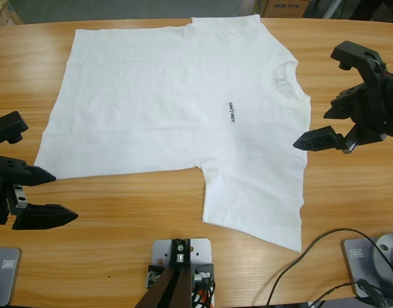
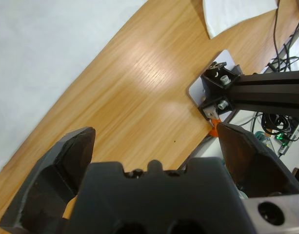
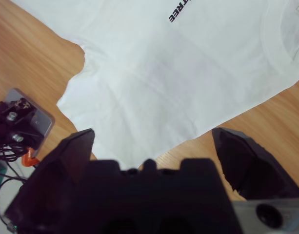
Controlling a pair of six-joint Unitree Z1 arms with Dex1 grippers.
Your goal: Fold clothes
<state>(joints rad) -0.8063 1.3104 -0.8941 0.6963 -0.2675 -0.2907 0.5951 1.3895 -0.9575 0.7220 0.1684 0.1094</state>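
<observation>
A white T-shirt (image 1: 170, 96) lies flat across the wooden table (image 1: 119, 212), its ribbed collar (image 1: 283, 80) to the right and its hem to the left. Small dark lettering (image 1: 230, 110) runs across the chest. One sleeve (image 1: 260, 205) points toward the front edge. My left gripper (image 1: 52, 196) hangs open over bare wood just off the hem's front corner, holding nothing. In the left wrist view the left gripper (image 2: 156, 134) has the T-shirt (image 2: 37, 53) ahead on the left. My right gripper (image 1: 320, 127) stands open beside the collar, empty. The right wrist view shows the right gripper (image 3: 151, 135) over the sleeve edge of the T-shirt (image 3: 178, 73).
Black cables (image 1: 311, 256) trail over the table's front right corner. Cardboard boxes (image 1: 286, 8) stand behind the far edge. Bare wood runs along the front of the table, between the shirt and the near edge.
</observation>
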